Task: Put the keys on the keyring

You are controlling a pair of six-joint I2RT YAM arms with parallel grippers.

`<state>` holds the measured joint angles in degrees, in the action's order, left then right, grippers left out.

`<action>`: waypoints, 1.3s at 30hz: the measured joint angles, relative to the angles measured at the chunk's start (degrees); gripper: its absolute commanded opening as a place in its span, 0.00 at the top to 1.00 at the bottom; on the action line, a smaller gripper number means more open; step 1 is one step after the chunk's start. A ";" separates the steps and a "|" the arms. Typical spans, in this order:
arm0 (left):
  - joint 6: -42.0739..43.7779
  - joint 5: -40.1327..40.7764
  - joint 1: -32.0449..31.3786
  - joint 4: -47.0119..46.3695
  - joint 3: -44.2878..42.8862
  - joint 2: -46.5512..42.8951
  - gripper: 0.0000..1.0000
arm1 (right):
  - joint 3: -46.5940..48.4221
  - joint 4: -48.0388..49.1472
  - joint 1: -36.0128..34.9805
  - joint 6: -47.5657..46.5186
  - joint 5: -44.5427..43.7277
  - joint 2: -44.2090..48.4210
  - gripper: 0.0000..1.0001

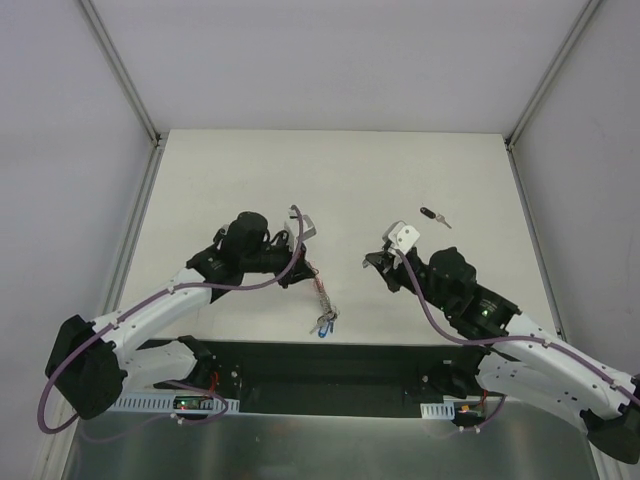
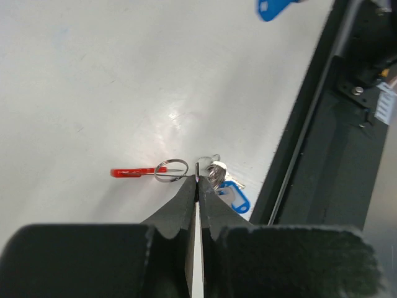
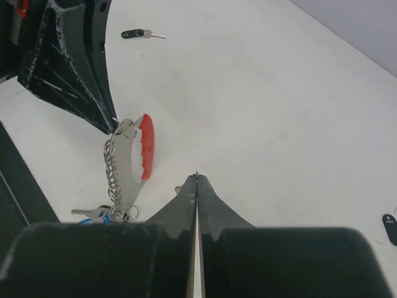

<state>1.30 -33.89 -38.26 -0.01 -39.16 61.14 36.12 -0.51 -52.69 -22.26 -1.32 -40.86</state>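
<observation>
Keyring (image 3: pixel 145 149): hangs from the left gripper's fingertips, above the table (image 1: pixel 230 180), between the two arms. Its silver chain runs from a bunch of keys at the near end up to the curved red band and metal ring at the far end.
Blue-headed key (image 2: pixel 233 197): sits at the near end of the chain, bunched with silver key blades and small rings. It is the part closest to the dark rail at the table's front. Whether it is threaded on cannot be told.
Left gripper (image 2: pixel 197 180): fingers pressed together, pinching the thin wire of the keyring's metal ring at their very tips. The red band sticks out to one side of the tips and the key bunch to the other.
Right gripper (image 3: pixel 196 179): clenched with nothing between the fingers. It sits over bare table just beside the red band and does not touch it, pointing towards the left gripper.
Black-headed key (image 3: pixel 133 33): flat on the table past the left gripper's fingers in the right wrist view, silver blade showing, well apart from the keyring.
Second black-headed key (image 1: pixel 432 213): alone on the table on the far side of the right gripper, touching nothing.
</observation>
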 measured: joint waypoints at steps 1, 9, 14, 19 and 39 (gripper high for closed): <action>-0.81 1.57 0.00 1.40 -0.94 1.36 1.00 | -0.24 -0.28 0.00 0.28 -1.55 0.07 0.99; -2.38 8.52 -0.02 6.05 -19.15 23.10 1.00 | -1.40 -0.74 0.00 1.29 -6.25 -0.68 0.99; -1.92 12.52 0.00 10.10 -27.58 36.89 1.00 | -1.97 -1.07 0.00 1.27 -7.61 -1.07 0.99; -0.63 16.22 0.00 13.81 -31.04 45.31 0.97 | -2.01 -1.09 0.00 1.27 -8.31 -2.10 0.99; 1.90 24.11 -0.44 18.05 -27.17 36.92 0.44 | -2.05 -1.09 0.00 1.27 -8.35 -4.11 0.99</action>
<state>3.20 -9.78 -38.70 18.04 -66.32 98.06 34.06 -1.61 -52.69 -20.99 -9.67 -44.97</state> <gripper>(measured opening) 0.511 0.013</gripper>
